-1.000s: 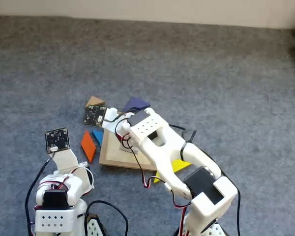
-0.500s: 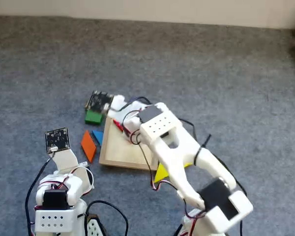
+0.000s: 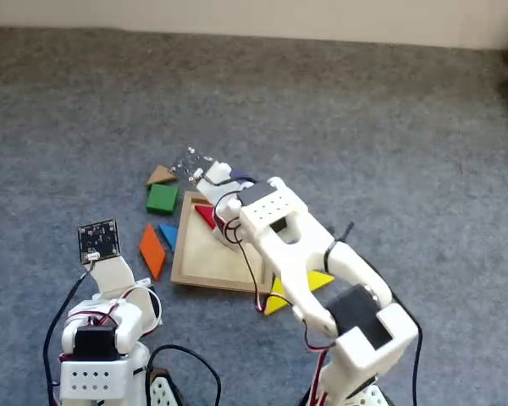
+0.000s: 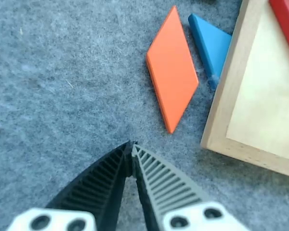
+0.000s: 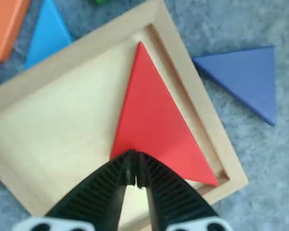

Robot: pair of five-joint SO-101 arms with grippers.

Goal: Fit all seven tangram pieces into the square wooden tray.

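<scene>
High view: the wooden tray [image 3: 179, 254] sat near the middle of the table, toward its near edge. It held one piece, the red triangle [image 3: 207, 214], in the far-left corner. The other six lay on the table:
- The green square [image 3: 162, 199] and brown triangle [image 3: 160, 175] were off the tray's far-left corner.
- The orange parallelogram [image 3: 152, 250] and light blue triangle [image 3: 168, 234] were just beside its left edge.
- The dark blue triangle [image 3: 241, 178] was past its far edge, partly under the arm.
- The yellow triangle [image 3: 281, 300] was off its near-right corner.

The right arm stretched over the tray. The left arm sat folded at the near-left.

Left wrist view: the left gripper [image 4: 131, 149] was clenched on nothing, above bare table. The orange parallelogram [image 4: 172, 82] was near it, apart from the tips. The light blue triangle [image 4: 212, 45] looked tucked against the tray rim [image 4: 226, 96], contact unclear.

Right wrist view: the right gripper [image 5: 135, 161] was pinched closed and empty, over the red triangle [image 5: 154, 122]. The triangle's long side ran roughly along one tray wall [image 5: 86, 41]. That was probably deliberate, to leave the rest of the floor free. The dark blue triangle [image 5: 248, 77] lay just outside that wall and looked like the closest next pick.
</scene>
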